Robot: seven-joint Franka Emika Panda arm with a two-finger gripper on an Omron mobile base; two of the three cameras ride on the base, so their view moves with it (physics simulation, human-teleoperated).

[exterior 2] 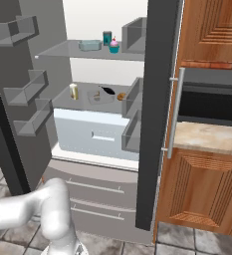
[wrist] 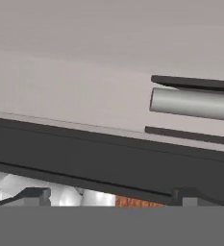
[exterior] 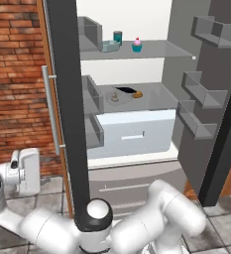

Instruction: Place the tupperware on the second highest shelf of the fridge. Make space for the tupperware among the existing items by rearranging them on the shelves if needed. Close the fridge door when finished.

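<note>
The fridge (exterior: 137, 20) stands with both doors open. On the second highest shelf (exterior: 156, 96) rests the tupperware (exterior: 116, 97), a translucent box with a brownish morsel inside. A dark eggplant (exterior: 128, 91) sits at its back corner and a brown round piece (exterior: 138, 94) lies beside it. From the right I see the tupperware (exterior 2: 100, 95), a pale block (exterior 2: 73, 91) and the brown piece (exterior 2: 121, 96). The top shelf carries a can (exterior: 117, 36), a cupcake (exterior: 137, 45) and a greyish box (exterior: 109, 47). My gripper (wrist: 112, 196) is open and holds nothing, facing the left door's outer face (wrist: 84, 57) near its silver handle (wrist: 195, 103). Its white hand (exterior: 25, 171) hangs low outside that door.
The left door's dark edge (exterior: 67, 109) stands between the hand and the shelves. A brick wall (exterior: 13, 74) lies to the left. The right door (exterior: 221, 99) with its bins is swung wide. Wooden cabinets (exterior 2: 207, 189) and an oven (exterior 2: 212, 102) flank the fridge. White drawer (exterior: 134, 131) under the shelf.
</note>
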